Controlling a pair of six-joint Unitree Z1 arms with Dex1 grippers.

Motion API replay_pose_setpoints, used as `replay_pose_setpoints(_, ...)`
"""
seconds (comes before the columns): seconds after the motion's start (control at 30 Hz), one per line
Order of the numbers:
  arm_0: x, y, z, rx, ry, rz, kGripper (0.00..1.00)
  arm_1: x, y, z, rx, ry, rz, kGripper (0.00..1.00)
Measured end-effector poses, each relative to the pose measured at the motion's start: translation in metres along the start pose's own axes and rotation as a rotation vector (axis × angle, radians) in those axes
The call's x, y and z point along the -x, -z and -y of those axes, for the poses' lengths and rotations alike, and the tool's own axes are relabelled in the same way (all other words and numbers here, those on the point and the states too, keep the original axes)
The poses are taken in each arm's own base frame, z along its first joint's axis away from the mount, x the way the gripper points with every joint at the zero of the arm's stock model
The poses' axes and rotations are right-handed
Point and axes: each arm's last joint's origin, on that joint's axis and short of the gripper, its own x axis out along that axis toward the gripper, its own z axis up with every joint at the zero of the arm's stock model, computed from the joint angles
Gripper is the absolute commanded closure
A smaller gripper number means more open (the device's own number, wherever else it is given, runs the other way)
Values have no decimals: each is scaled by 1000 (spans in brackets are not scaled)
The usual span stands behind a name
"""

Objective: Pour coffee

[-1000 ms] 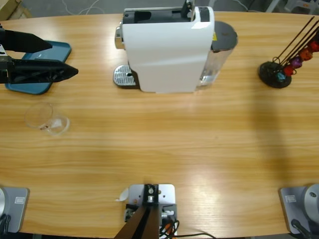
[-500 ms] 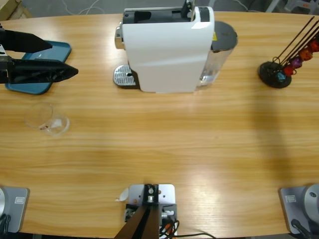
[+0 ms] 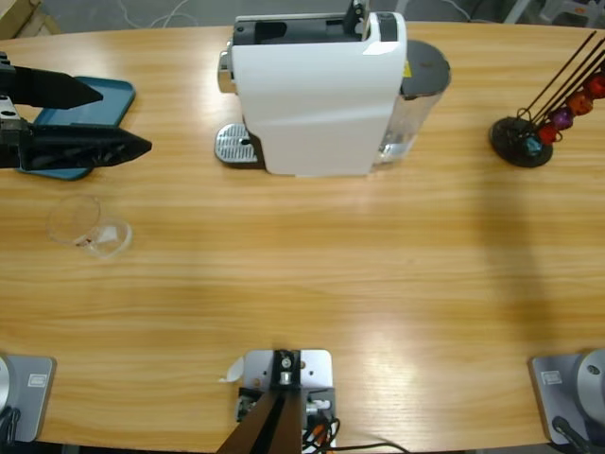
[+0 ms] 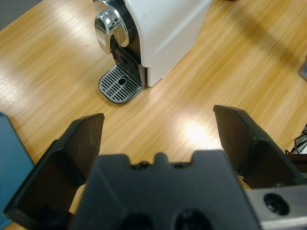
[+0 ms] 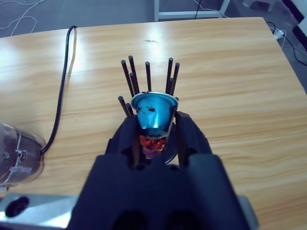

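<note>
Evidently glass tumbler (image 3: 88, 227) stands upright

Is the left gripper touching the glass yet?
Apart. The high view shows the left gripper over the blue tray, with bare wood between it and the glass; jaws open.

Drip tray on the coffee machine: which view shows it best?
Left wrist view: the drip tray shows its full slotted grille, unobstructed below the spout. High view shows it small, partly under the white coffee machine. Right wrist view doesn't show it.
</note>
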Motion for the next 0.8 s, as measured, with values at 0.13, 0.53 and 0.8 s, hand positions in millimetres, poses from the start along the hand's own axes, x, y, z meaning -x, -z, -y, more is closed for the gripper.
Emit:
replay_pose_setpoints(0.13,0,0,0,0,0,0,18,0,0,0,0,0,0,782)
replay_pose_setpoints(0.53,-1,2,1,1,3,-7,18,2,-7,0,-1,1,7,782)
replay_pose_setpoints(0.8,-2,4,1,3,3,-15,18,8,-11,0,-2,1,10,782)
